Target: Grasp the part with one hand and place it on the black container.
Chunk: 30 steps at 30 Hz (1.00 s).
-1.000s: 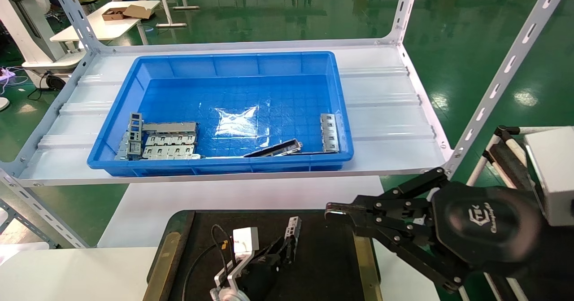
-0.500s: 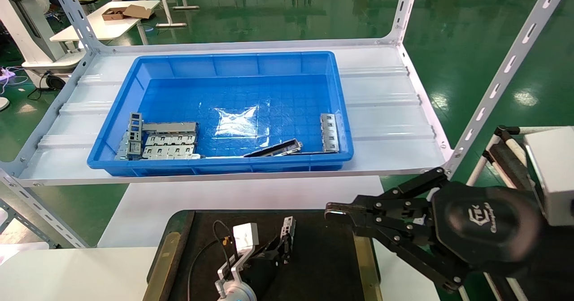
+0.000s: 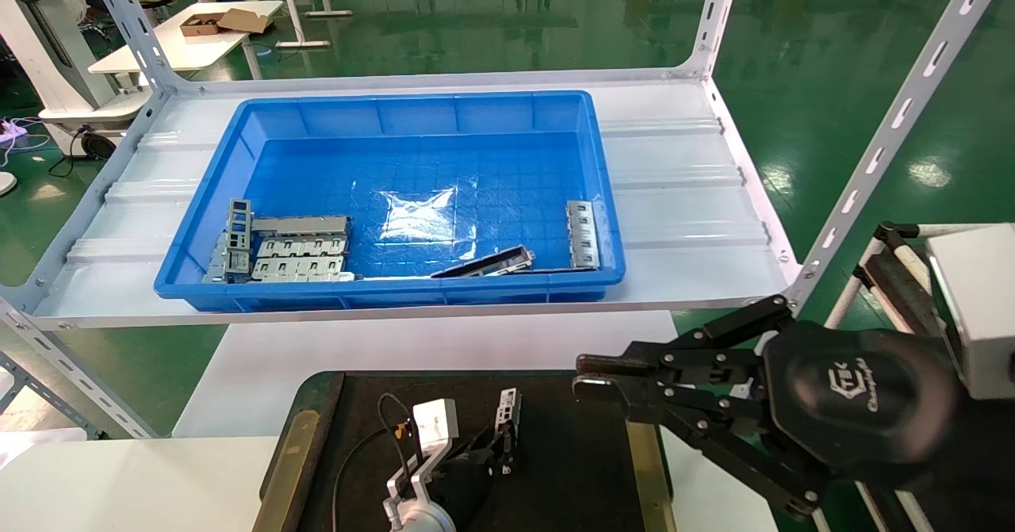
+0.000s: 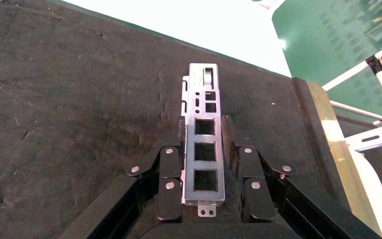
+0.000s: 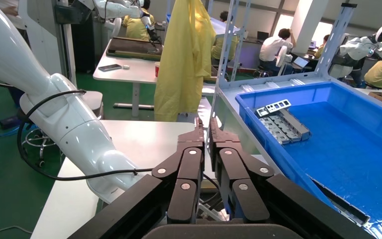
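The part [image 4: 204, 144], a silver-grey bracket with rectangular cutouts, sits clamped between the left claw's [image 4: 203, 141] fingers above the black container [image 4: 69, 99]; the right claw [image 3: 595, 373] is clenched.

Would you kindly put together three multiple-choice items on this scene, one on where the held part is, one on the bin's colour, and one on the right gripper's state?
1. The part held by the left gripper is above:
A. the blue bin
B. the black container
C. the white shelf

2. The bin on the shelf is:
A. blue
B. red
C. grey

3. The right gripper is:
A. shut on a part
B. wide open
C. shut and empty

Answers:
1 B, the left wrist view shows black matting beneath it.
2 A, its walls are blue.
3 C, its fingertips meet with nothing between.
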Motion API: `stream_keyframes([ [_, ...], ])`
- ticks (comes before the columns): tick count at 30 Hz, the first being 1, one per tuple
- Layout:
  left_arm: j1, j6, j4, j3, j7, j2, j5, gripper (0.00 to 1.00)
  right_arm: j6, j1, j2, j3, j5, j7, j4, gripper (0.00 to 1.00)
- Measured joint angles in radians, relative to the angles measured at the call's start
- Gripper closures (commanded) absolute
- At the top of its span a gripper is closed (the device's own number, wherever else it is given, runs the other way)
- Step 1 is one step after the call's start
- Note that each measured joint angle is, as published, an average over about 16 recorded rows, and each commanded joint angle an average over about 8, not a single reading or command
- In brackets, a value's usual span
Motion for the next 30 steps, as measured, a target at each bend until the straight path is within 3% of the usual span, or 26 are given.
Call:
stream_keyframes([
  [9,-0.013,0.008,-0.074,0.012,0.018,-0.042,0.009,0.0,0.0,0.0,0.0,0.0,0.0,0.0,0.0,0.0],
  [16,-0.007,0.074,-0.186,0.005,0.034,-0.136,0.076,0.0,0.0,0.0,0.0,0.0,0.0,0.0,0.0,0.0],
  [23,0.007,0.233,-0.309,-0.027,0.056,-0.279,0.157,0.0,0.0,0.0,0.0,0.0,0.0,0.0,0.0,0.0],
  [30,0.024,0.474,-0.375,-0.108,0.109,-0.414,0.189,0.0,0.0,0.0,0.0,0.0,0.0,0.0,0.0,0.0],
])
